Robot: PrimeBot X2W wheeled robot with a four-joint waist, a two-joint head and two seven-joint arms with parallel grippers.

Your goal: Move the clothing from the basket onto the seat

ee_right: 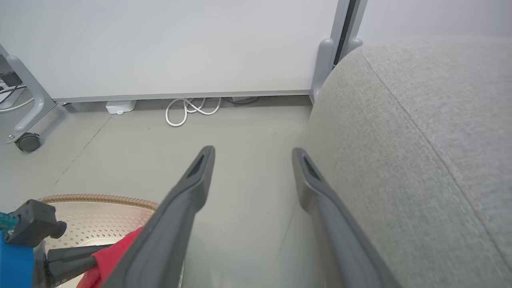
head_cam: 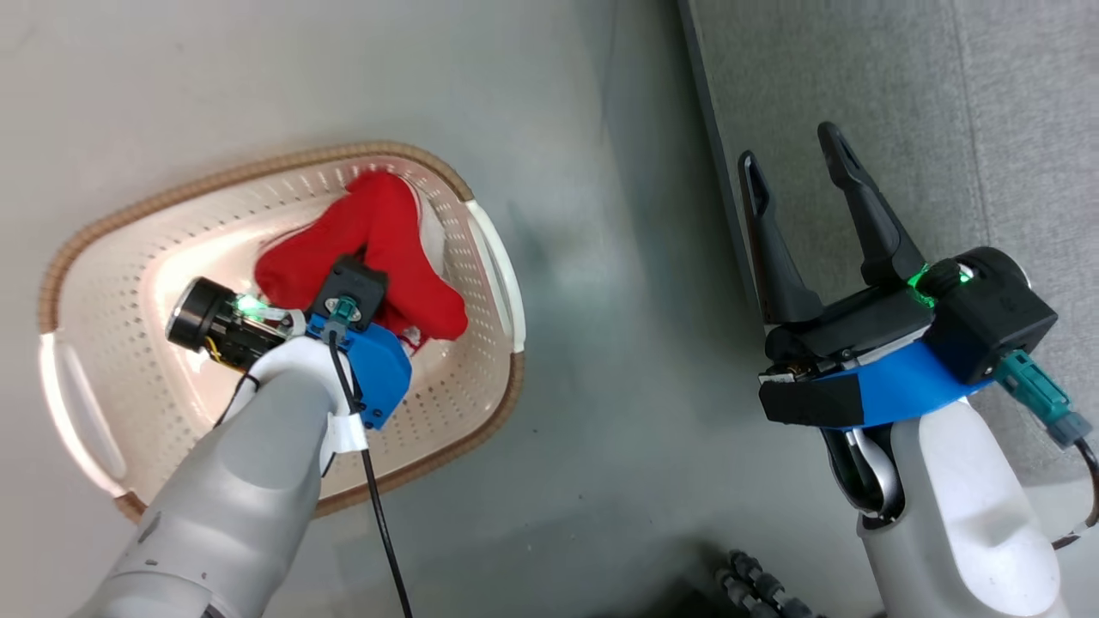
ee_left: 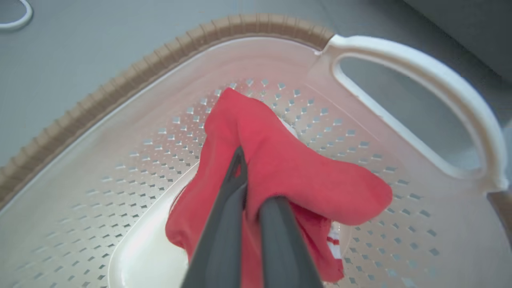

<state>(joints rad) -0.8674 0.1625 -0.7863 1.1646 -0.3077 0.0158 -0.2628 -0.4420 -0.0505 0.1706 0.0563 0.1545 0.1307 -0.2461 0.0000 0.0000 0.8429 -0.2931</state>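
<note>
Jaws of left gripper [ee_left: 248, 180] are pinching red fabric garment [ee_left: 296, 168] in cream perforated basket [head_cam: 275, 163], grey upholstered sofa [head_cam: 859, 86] lying rightward beside spread right gripper [head_cam: 790, 148].

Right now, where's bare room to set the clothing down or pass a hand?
The seat: bare grey fabric past the open right tool. The floor strip between basket and seat: free. Crowded: the basket's near-seat end, where the left tool is shut on the clothing.
</note>
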